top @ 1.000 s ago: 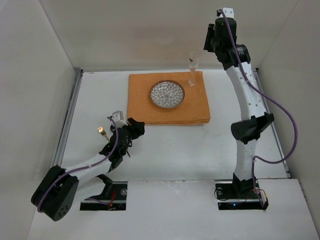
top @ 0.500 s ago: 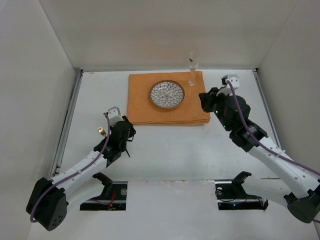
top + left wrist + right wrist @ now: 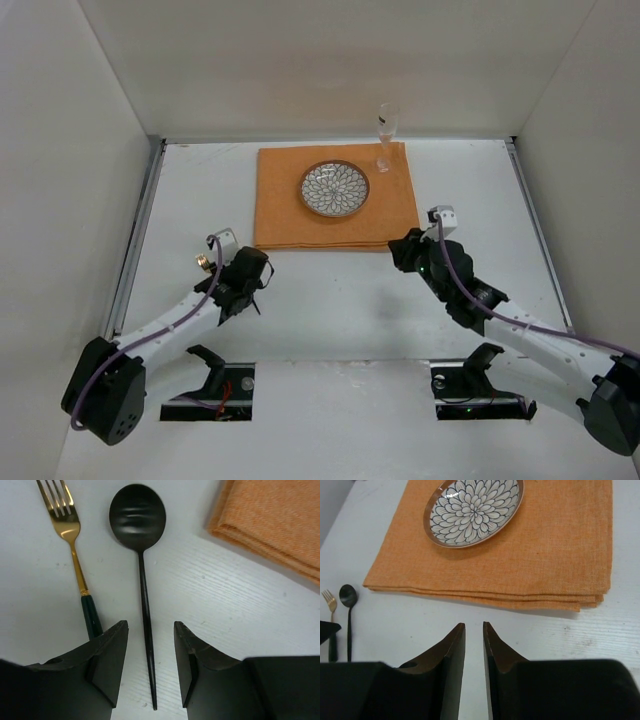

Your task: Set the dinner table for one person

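Note:
On the white dinner table [image 3: 330, 310] lies an orange placemat [image 3: 285, 205] with a patterned plate [image 3: 335, 188] on it and a clear glass [image 3: 384, 135] at its far right corner. A black spoon [image 3: 137, 515] and a gold fork with a dark handle [image 3: 75, 545] lie side by side left of the placemat [image 3: 270, 515]. My left gripper [image 3: 150, 650] is open low over the spoon, its fingers either side of the handle's end without touching it. My right gripper [image 3: 474, 630] hovers before the placemat's [image 3: 545, 565] front edge, jaws a narrow gap apart, nothing between them.
White walls close in the table on the left, back and right. The fork's gold end [image 3: 203, 262] shows just left of the left gripper [image 3: 245, 275]. The right gripper [image 3: 405, 250] sits off the placemat's front right corner. Both arm bases stand at the near edge.
The right arm has swung down from high at the back to low by the placemat's front right corner. The left arm shifted slightly to the front and left. Both grippers have narrowed.

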Robot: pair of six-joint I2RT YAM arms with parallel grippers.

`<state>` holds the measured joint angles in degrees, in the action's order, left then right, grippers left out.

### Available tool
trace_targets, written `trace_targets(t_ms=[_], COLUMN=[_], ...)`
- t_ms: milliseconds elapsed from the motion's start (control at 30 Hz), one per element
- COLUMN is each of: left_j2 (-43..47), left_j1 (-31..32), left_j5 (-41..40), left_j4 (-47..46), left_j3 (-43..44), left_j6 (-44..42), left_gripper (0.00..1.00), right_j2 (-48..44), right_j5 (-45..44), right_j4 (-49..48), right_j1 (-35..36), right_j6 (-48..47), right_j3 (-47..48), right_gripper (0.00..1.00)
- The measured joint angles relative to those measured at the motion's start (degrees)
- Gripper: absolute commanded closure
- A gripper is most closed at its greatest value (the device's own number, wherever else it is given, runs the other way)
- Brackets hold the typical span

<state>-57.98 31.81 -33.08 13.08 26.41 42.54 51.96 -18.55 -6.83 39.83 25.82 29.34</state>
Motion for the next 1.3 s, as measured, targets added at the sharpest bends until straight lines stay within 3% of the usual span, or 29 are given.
trace_targets(t_ms=[233,667,1100,1300], left_j2=[-7.45,-12.66,-10.88,-4.22], left_j1=[-0.42,-1.88,-4.94,-4.46], left_j5=[0.09,2.67,4.52,4.13], left_j4=[1.03,-1.55,-6.03,-3.26], left_j3=[1.49,1.70,-0.50,-1.36], left_j6=[1.79,2.99,3.93,3.10], left_gripper=[0.62,0.74,1.00,1.00], right_j2=[0.33,2.16,-1.92,-4.70], right_j5=[1.60,2.78,2.71,2.69], right_j4=[-5.18,-7.41,-7.58,-7.76], right_j1=[0.00,0.70,-2.36,-4.57], right_j6=[2.12,3.82,5.33,6.56], right_j3=[-2.19,-2.19,-4.83,-5.27], right_gripper=[0.71,0.67,0.59,0.54])
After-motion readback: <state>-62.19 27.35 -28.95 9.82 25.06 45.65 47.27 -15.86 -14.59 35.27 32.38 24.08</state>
